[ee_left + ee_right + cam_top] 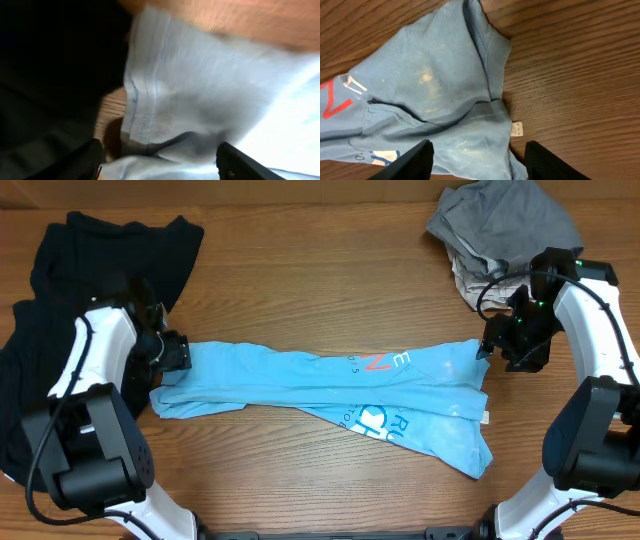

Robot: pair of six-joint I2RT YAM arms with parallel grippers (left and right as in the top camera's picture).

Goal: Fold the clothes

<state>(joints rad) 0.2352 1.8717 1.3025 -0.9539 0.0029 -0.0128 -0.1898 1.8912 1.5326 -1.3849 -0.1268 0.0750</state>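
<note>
While the blue T-shirt lies drawn out in a long, bunched strip across the middle of the table, my 2 pincers are both released. My left pincer hangs over its left end, beside the black shirt. My right pincer hangs over its right end, fingers spread, clamping nothing. A grey heap sits far right.

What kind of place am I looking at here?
Probably a robot test bench for laundry folding: a wooden table, a blue T-shirt lying between the left arm and right arm, a black shirt and grey clothes heaped at the corners.
</note>
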